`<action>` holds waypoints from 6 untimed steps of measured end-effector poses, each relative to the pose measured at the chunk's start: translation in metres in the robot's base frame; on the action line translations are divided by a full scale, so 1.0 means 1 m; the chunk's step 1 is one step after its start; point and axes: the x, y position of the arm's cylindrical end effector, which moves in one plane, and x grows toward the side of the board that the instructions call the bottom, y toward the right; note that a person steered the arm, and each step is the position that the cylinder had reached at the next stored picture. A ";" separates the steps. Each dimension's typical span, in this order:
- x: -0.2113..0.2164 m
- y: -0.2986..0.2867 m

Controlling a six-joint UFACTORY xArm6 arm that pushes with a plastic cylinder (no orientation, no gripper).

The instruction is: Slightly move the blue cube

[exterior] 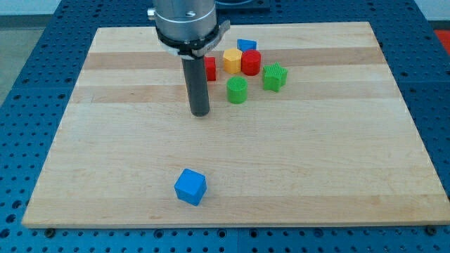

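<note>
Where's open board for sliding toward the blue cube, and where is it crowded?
Open: the wide stretch between my tip and the blue cube, plus the board along the view's left and right. Crowded: the view's top, where the yellow block, red cylinder and green blocks cluster beside the rod.

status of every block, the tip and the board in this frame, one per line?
blue cube: alone near the view's bottom, untouched
my tip: well above the blue cube in the view, left of the green cylinder, touching nothing
green cylinder: upright, standing free
green star block: standing free, right of the cylinder
yellow block: against the red cylinder
red cylinder: upright
red block: partly hidden behind the rod
blue block: behind the cluster, shape unclear
board: flat
</note>
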 end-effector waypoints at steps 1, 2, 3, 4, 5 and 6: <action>-0.006 0.007; 0.024 -0.029; 0.057 -0.109; 0.110 -0.156; 0.166 -0.159; 0.186 -0.119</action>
